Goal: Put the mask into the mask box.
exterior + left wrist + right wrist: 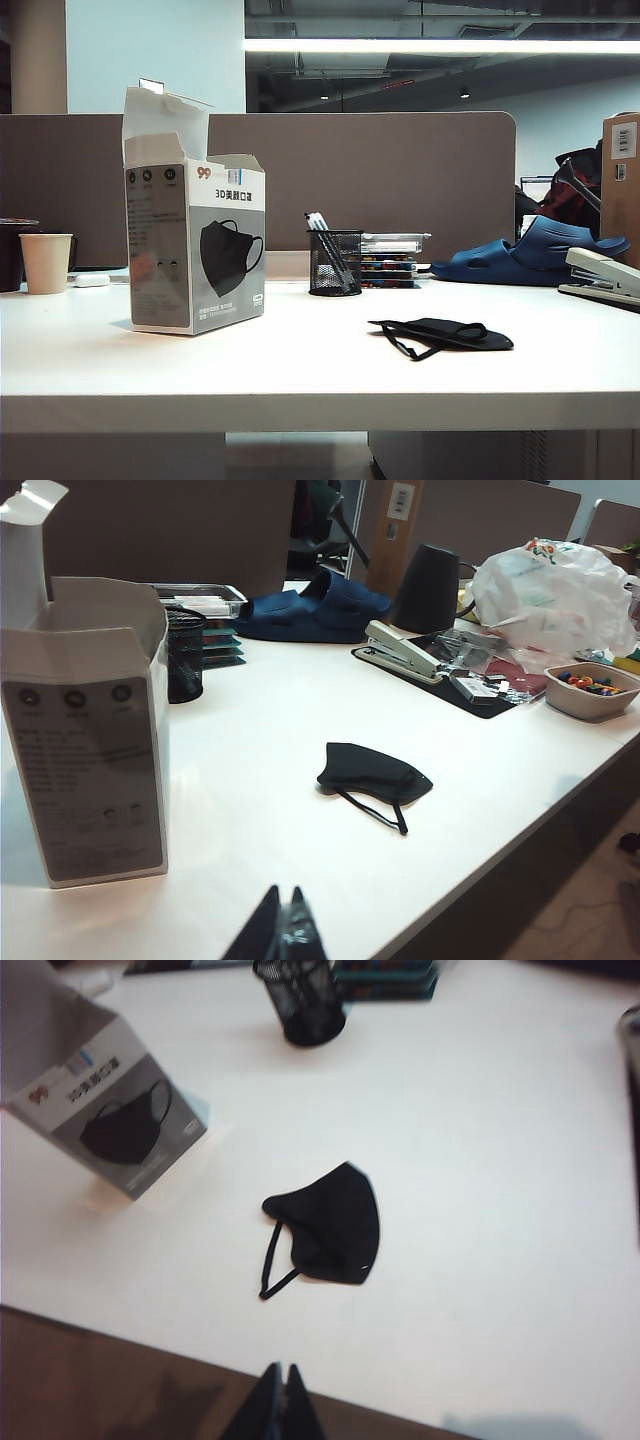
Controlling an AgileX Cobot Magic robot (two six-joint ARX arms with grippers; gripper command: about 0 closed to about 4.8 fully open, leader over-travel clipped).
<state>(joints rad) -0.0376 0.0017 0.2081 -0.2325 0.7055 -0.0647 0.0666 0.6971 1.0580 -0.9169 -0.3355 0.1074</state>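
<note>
Exterior view shows neither arm, only the white tabletop [300, 370]. Nearest the front edge lies the mask [447, 334], flat and folded, a thin ear loop trailing toward the left. Further left and a little back stands the mask box [195, 250], upright with its top flaps raised, well apart from the mask. Behind them a black mesh pen cup [335, 262] sits just beside a stack of trays [390, 260], with a paper cup [46, 262] far left, a blue slipper [535, 255] and a stapler [605, 275] far right.

In the left wrist view the left end effector [283, 930] has its fingers pressed together, holding nothing, hovering at the tabletop's near edge between box and mask. In the right wrist view the right end effector [278, 1400] is likewise fully closed and empty, above the tabletop's edge, with the mask [333, 1225] just beyond it.
</note>
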